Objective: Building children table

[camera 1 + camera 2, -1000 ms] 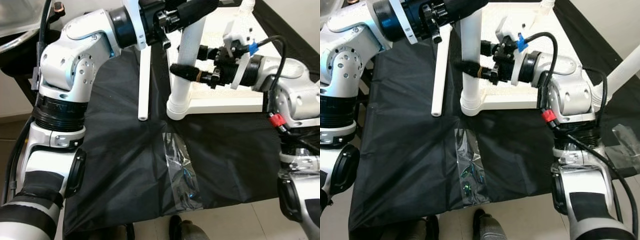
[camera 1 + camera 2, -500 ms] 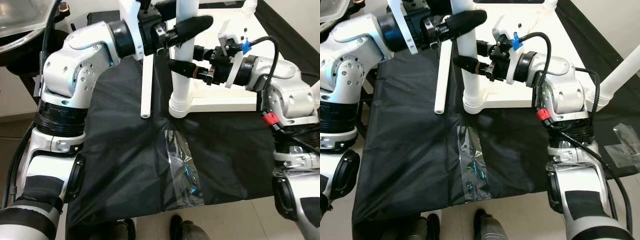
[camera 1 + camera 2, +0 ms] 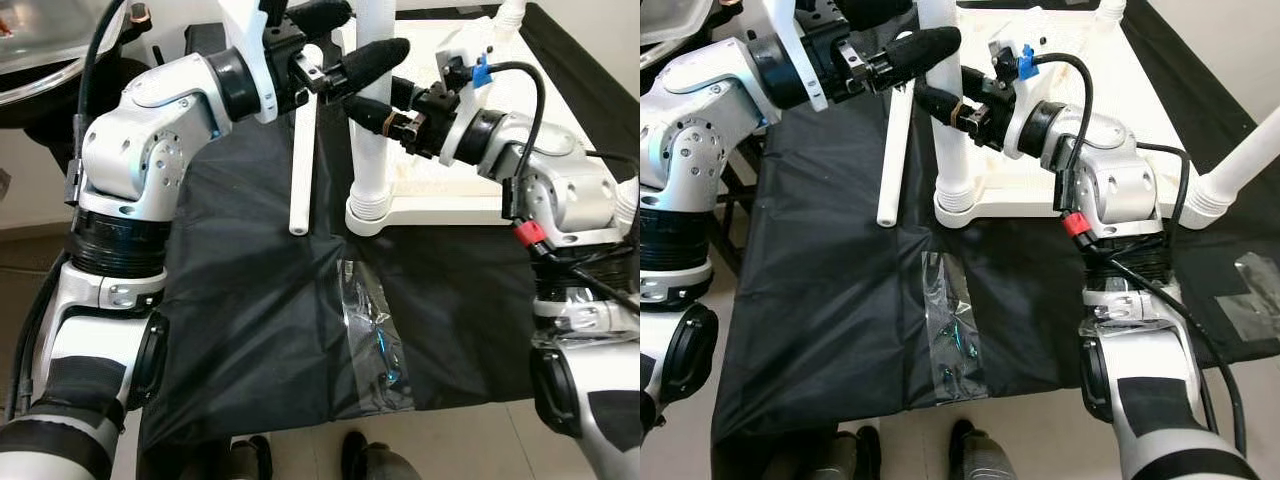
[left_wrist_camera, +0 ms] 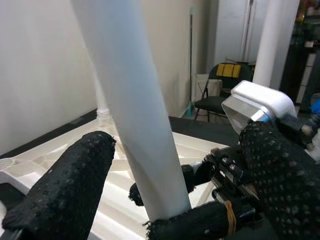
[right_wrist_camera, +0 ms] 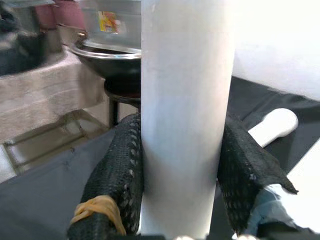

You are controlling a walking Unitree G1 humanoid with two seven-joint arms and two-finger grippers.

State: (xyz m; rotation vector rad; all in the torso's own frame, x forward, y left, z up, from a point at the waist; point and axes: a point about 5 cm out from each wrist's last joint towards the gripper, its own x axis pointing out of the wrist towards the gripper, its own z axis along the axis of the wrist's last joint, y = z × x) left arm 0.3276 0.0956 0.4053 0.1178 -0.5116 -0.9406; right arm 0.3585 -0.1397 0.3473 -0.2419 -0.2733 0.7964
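Your right gripper (image 5: 175, 165) clamps the upright table leg (image 3: 372, 130) seated in the upside-down tabletop (image 3: 1080, 150) on the black cloth (image 3: 250, 320), the left gripper (image 4: 165, 200) straddling it loosely — twist off-axis and the leg could bind — or tip the tabletop.

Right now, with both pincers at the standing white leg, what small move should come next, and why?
Probably keep the right pincer clamped and twist the upright white plastic table leg further into the corner socket of the upside-down white plastic tabletop. The left pincer straddles it higher up, open, so it may only steady it.
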